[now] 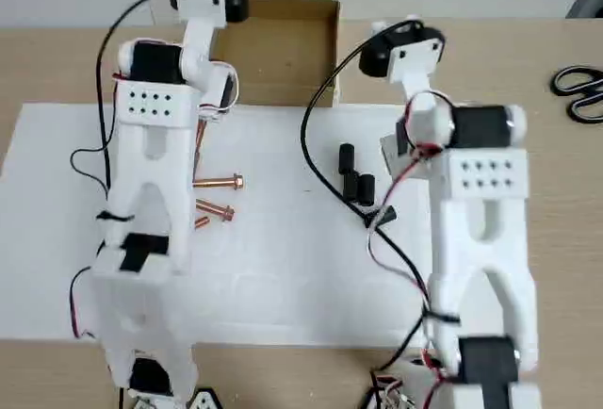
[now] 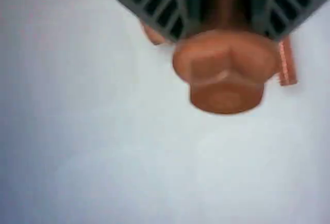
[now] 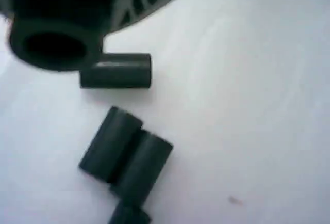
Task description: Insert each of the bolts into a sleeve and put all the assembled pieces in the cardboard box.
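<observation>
We hold a bolt and a sleeve, and the mating step comes next.
The left jaws pinch a bolt (image 2: 225,72) and the right jaws pinch a sleeve (image 3: 51,46), both near the cardboard box (image 1: 283,46). Next, we judge, the bolt's tip must line up with the sleeve's open end.

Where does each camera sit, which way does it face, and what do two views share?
High view: fixed above the table, looking down on the white sheet, cardboard box, left arm and right arm.
Left wrist view: on that wrist, facing the sheet past the left gripper, shut on a bolt.
Right wrist view: on that wrist, facing the sheet past the right gripper, shut on a sleeve.
Shared: loose sleeves, in high and right wrist views.
</observation>
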### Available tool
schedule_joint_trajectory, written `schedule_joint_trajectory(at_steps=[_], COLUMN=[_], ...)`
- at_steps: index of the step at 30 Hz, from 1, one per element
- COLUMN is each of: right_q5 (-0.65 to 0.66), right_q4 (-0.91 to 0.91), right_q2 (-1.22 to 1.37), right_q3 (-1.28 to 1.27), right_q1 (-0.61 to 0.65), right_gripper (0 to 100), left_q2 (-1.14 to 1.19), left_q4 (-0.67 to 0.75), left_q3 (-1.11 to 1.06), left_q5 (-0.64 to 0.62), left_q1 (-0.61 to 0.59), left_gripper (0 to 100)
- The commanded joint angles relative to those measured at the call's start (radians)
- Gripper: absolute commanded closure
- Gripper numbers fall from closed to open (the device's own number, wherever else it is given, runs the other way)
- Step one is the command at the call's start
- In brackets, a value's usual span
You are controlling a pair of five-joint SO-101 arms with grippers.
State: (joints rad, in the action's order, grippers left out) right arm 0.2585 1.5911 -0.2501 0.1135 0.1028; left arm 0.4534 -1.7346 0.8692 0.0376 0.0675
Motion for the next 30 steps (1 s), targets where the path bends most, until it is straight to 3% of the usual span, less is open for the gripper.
schedule_joint_trajectory(at_steps=[1,9,16,21,25,30], right_q5=[0.009,0.009,0.005,-0.002,-0.120,-0.135], right_q4=[-0.010,0.018,-0.056,-0.203,-0.355,-0.461], right_q2=[-0.163,-0.444,-0.650,-0.812,-0.997,-1.204], right_q3=[-0.003,-0.155,-0.367,-0.569,-0.744,-0.953], right_q1=[-0.002,0.004,0.008,0.010,0.031,0.065], right_gripper=[99.5,99.5,99.5,99.4,99.3,99.4], left_q2=[-0.189,-0.394,-0.482,-0.500,-0.500,-0.509], left_q4=[-0.018,-0.012,0.103,0.103,0.103,0.112], left_q3=[-0.031,-0.153,-0.176,-0.176,-0.174,-0.165], left_q5=[-0.064,-0.193,-0.308,-0.362,-0.382,-0.396], left_q1=[0.046,0.176,0.210,0.233,0.235,0.235], left_gripper=[99,99,99,99,99,99])
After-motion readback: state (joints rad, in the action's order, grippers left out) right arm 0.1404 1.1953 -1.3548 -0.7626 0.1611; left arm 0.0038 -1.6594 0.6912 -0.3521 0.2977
